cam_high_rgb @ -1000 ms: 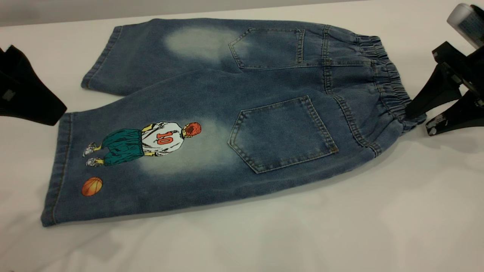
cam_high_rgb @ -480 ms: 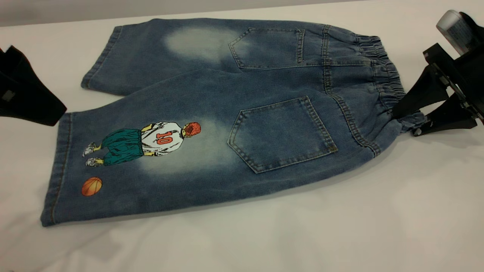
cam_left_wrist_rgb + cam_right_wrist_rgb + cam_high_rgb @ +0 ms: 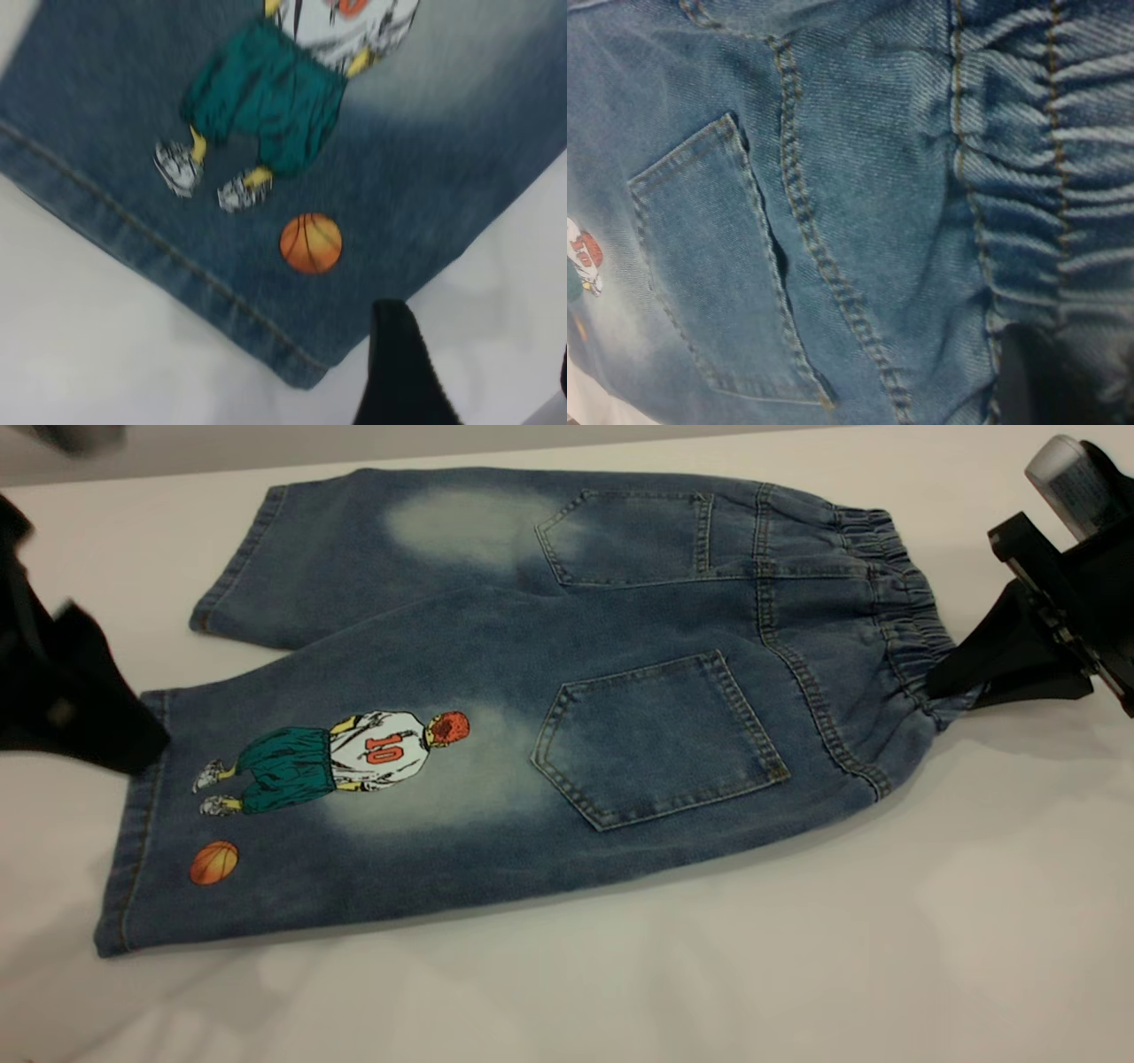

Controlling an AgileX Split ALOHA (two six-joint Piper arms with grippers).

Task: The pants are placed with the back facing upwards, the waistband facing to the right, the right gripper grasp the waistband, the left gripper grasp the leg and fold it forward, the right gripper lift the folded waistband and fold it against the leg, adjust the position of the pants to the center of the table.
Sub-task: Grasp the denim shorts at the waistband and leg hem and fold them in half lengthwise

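Observation:
The pants (image 3: 532, 691) lie flat on the table (image 3: 797, 957), back pockets up. Their ruffled waistband (image 3: 912, 629) points right. My right gripper (image 3: 952, 682) has its jaws together on the near corner of the waistband (image 3: 1045, 177); a dark finger (image 3: 1023, 381) lies on the gathered denim there. The printed leg (image 3: 292, 779), with the number 10 player and an orange ball (image 3: 310, 243), reaches to the left. My left gripper (image 3: 133, 748) is at that leg's hem, open, one finger (image 3: 399, 363) just past the hem corner above bare table.
The plain leg (image 3: 354, 549) lies farther back, beside the printed one. White tabletop surrounds the pants, widest in front. The table's far edge (image 3: 177, 474) runs just behind the pants.
The right gripper's spread jaws have come together on the waistband corner, puckering it a little. The left gripper has moved nearer and down to the printed leg's hem.

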